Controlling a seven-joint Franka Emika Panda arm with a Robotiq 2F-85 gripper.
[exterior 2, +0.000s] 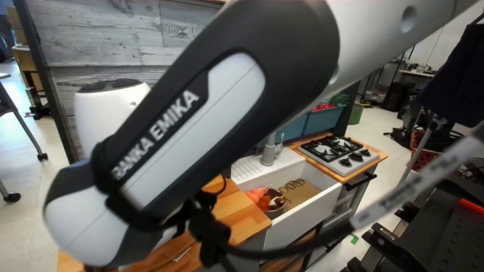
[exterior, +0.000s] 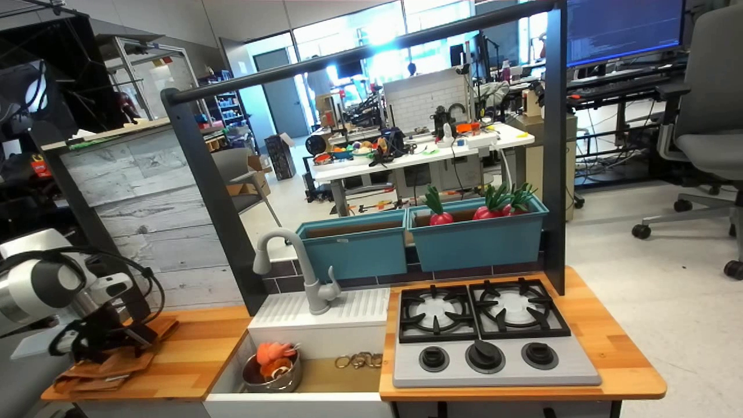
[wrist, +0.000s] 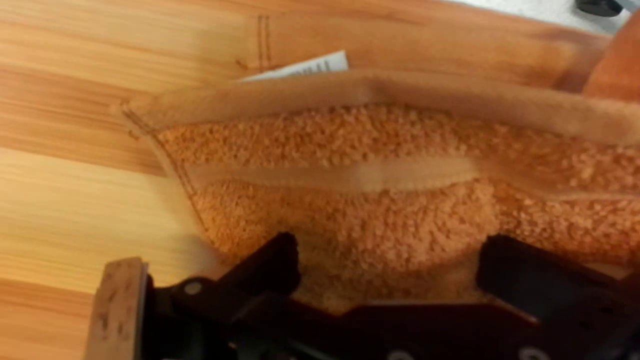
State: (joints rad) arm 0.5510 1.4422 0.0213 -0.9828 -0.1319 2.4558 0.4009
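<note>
An orange-brown terry towel (wrist: 400,225) with a smooth hem lies folded on the wooden counter (wrist: 60,210). A white label (wrist: 320,65) sticks out from under one fold. My gripper (wrist: 390,252) is open, its two black fingertips well apart over the towel with nothing clamped between them. Whether the fingertips touch the cloth I cannot tell. In an exterior view the towel (exterior: 107,374) lies on the left counter beneath the gripper. In an exterior view the arm hides the gripper, and part of the towel (exterior 2: 177,251) shows below it.
A white sink (exterior: 342,337) beside the counter holds a metal pot (exterior: 290,380) with orange items (exterior: 276,352) and several rings (exterior: 360,361). A grey faucet (exterior: 316,296) rises behind it. A stove (exterior: 493,374) and blue planters (exterior: 482,244) stand right. A panelled wall (exterior: 157,215) stands behind the towel.
</note>
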